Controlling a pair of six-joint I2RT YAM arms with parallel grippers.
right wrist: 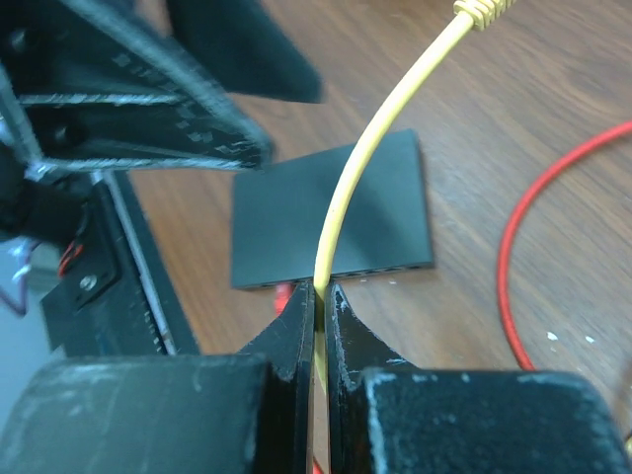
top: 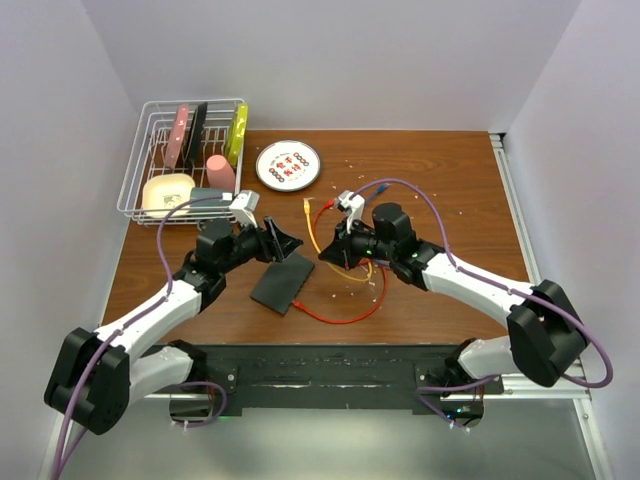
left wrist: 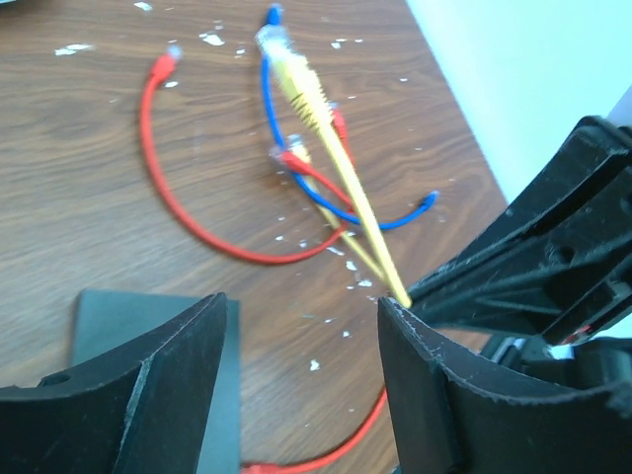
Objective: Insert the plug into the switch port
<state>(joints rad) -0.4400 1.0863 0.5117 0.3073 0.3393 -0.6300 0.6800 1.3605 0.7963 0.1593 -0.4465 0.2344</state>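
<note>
The right gripper (right wrist: 321, 293) pinches a yellow Ethernet cable (right wrist: 363, 153) between closed jaws, and the cable arcs up over the switch (right wrist: 334, 212) to its yellow plug (left wrist: 277, 43), held clear of the table (top: 450, 190). Facing it, the left gripper (left wrist: 299, 316) hovers with jaws parted and empty at the switch's far edge. The black switch lies flat at the table's centre, between the arms. Red cable (top: 340, 316) and blue cable (left wrist: 265, 99) loop beside it.
</note>
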